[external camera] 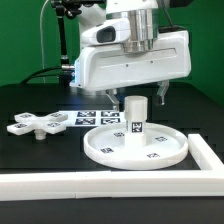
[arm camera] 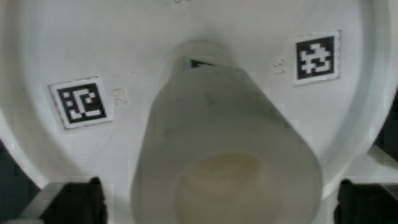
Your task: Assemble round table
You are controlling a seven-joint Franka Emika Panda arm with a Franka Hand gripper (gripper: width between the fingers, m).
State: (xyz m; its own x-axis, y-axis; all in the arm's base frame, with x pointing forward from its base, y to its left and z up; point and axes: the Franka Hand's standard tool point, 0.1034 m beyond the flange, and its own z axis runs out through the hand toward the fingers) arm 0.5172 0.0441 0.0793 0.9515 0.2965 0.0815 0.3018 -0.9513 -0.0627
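Observation:
The large round disc point(external camera: 100, 150) lies flat on the black table, tags facing up. The short cylindrical post point(external camera: 133, 118) stands upright on the disc's middle. My gripper point(external camera: 138, 97) hangs straight over the post's top. In the wrist view the post point(arm camera: 222, 150) sits between my dark fingertips point(arm camera: 71, 200), with a narrow gap on each side, so the gripper point(arm camera: 214, 205) is open and holds nothing. The disc point(arm camera: 160, 40) fills the background there. The small cross-shaped piece point(external camera: 35, 124) lies on the table at the exterior view's left, apart from the disc.
The marker board point(external camera: 85, 115) lies flat behind the disc, under the arm. A long white border rail point(external camera: 100, 185) runs along the table's front and up the exterior view's right side point(external camera: 205, 155), close to the disc's rim.

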